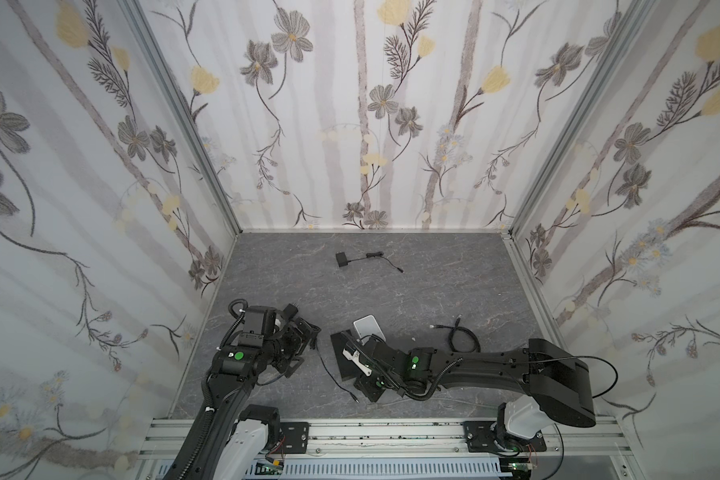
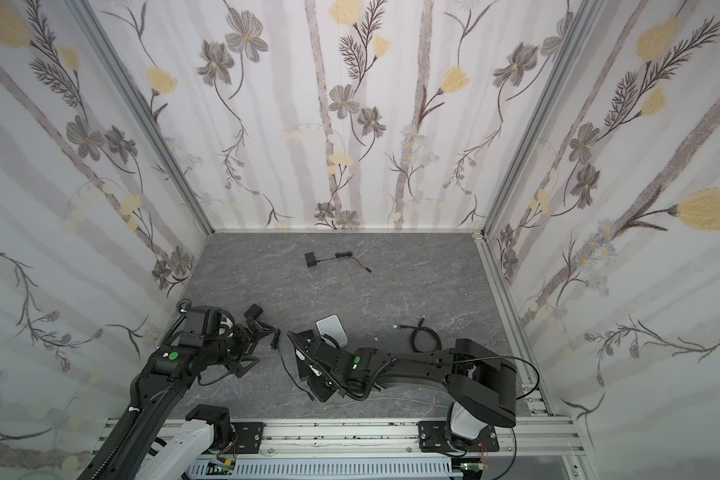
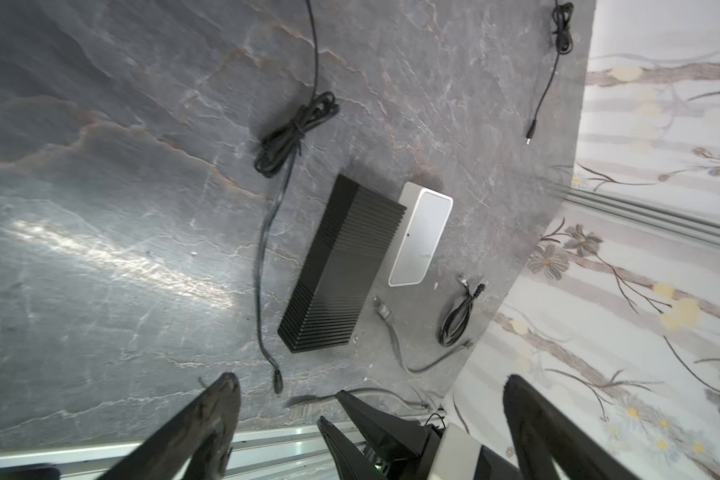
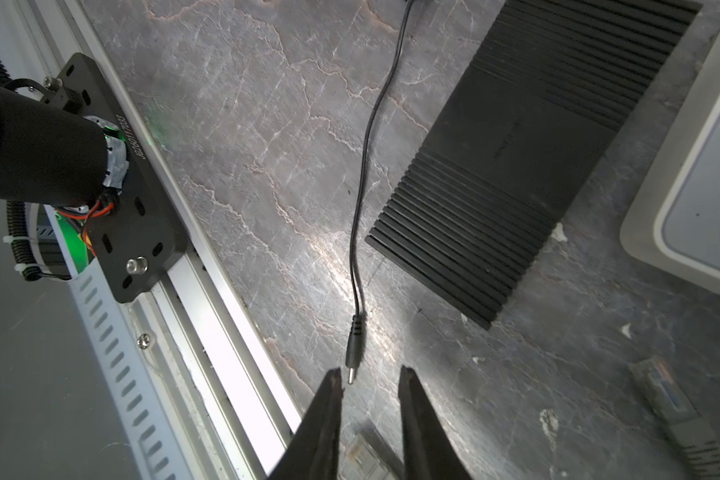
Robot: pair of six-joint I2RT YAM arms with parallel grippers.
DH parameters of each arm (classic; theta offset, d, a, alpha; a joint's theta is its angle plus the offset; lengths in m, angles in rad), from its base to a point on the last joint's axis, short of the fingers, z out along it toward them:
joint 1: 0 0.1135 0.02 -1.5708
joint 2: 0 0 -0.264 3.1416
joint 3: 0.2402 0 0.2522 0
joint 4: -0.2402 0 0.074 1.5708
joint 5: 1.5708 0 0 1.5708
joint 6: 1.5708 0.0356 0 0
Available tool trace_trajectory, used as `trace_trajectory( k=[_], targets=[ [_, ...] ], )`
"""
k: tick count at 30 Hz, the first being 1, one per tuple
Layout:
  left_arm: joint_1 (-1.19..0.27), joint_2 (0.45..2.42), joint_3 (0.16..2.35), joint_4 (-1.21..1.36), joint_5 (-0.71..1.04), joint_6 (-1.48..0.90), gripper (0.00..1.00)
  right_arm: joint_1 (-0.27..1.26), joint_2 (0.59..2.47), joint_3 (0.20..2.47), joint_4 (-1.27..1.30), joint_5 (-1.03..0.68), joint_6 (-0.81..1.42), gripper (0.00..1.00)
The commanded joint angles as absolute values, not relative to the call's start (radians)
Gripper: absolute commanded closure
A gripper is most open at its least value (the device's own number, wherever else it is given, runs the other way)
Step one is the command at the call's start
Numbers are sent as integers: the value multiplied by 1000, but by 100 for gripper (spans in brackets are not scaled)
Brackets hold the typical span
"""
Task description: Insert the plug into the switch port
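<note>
Grey stone worktop (image 1: 391, 282) in both top views bears the white box (image 1: 368, 328) beside the right arm (image 1: 474, 361). Left wrist view: left claw (image 3: 368, 384) spread wide, empty. Right wrist view: right claw (image 4: 368, 374) narrowly parted, plug (image 4: 353, 349) lying loose at its fingertips.

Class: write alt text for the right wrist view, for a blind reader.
The open, empty right pincer points at a barrel plug lying on the grey table just ahead of it. The plug's thin cable runs alongside a ribbed black box, with a white box beyond.
</note>
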State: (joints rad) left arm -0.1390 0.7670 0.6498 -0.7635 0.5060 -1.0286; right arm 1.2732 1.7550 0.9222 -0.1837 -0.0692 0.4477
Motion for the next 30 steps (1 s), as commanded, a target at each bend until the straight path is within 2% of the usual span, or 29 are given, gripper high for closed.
trace_trajectory(
  k=[1, 3, 6, 10, 15, 21, 30],
  targets=[
    [-83, 791, 600, -732, 600, -980, 0, 1296, 1760, 923, -151, -31, 478, 73],
    [-59, 785, 530, -621, 677, -993, 0, 1311, 1768, 927, -158, -12, 482, 73],
    [-47, 756, 496, -602, 660, -1001, 0, 1325, 1782, 931, -168, 3, 488, 73],
    [-43, 689, 566, -714, 594, -890, 0, 1335, 1799, 934, -179, 18, 488, 73],
    [-39, 615, 632, -821, 478, -873, 0, 1339, 1833, 941, -178, 20, 483, 67],
    [-5, 613, 541, -691, 638, -994, 0, 1354, 1866, 953, -188, 26, 482, 65],
    [-5, 606, 529, -691, 623, -1014, 0, 1380, 1928, 976, -227, 56, 498, 68]
  ],
)
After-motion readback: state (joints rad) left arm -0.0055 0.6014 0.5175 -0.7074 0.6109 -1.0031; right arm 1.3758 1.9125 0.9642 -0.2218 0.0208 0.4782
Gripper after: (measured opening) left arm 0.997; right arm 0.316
